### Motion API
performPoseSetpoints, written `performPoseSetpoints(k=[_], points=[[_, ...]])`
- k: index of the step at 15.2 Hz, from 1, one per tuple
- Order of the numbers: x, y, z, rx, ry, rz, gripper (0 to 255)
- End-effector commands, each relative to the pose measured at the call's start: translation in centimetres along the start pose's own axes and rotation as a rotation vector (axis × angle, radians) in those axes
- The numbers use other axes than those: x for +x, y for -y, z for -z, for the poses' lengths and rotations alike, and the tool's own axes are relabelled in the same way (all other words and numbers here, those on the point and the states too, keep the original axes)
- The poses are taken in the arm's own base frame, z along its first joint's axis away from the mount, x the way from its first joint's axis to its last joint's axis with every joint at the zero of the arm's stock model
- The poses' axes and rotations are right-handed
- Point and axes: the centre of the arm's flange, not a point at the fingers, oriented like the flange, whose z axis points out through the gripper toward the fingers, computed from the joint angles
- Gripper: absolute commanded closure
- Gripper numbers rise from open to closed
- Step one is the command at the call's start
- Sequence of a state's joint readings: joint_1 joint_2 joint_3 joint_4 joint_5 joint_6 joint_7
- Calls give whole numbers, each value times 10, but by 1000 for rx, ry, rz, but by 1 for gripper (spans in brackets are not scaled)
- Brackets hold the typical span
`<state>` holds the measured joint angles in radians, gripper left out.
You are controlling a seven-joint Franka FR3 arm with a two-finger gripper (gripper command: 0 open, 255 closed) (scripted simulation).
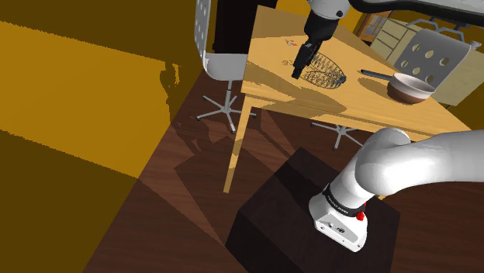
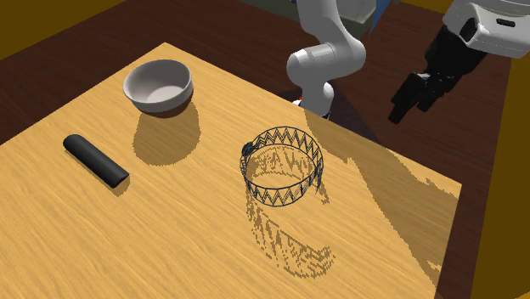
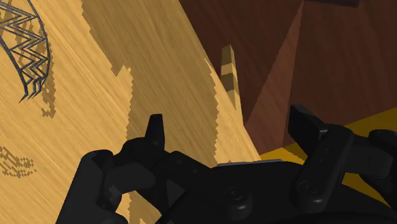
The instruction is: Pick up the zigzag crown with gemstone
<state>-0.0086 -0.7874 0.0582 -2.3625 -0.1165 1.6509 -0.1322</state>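
- The gripper hangs in the air, tilted, off at the crown's 2 o'clock in the second exterior view, and it is apart from everything!
- In the wrist view the two black fingers stand wide apart, with only table edge and floor showing between them.
- The crown, a dark wire zigzag ring, stands upright on the wooden table, near the middle of the top.
- A small dark stud shows on its rim at about 10 o'clock in that same view.
- In the shoulder view the gripper shows at the crown's 9 o'clock, close beside it in the picture but raised above the table top.
- In the wrist view a slice of the crown shows well off to one side of the fingers, not between them.
- A white-lined bowl sits at the crown's 10 o'clock in the second exterior view, well apart.
- A short black bar lies flat at 9 o'clock, also well apart from the crown.
- The white arm rises from the dark stand on the dark wooden floor.
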Motion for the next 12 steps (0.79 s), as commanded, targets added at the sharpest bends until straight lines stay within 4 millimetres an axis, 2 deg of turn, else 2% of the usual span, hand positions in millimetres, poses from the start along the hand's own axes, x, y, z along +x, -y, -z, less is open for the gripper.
performPoseSetpoints(k=[1,12], points=[[0,0,0,0,0,0,0],[-13,-157,-26,113,130,-55,0]])
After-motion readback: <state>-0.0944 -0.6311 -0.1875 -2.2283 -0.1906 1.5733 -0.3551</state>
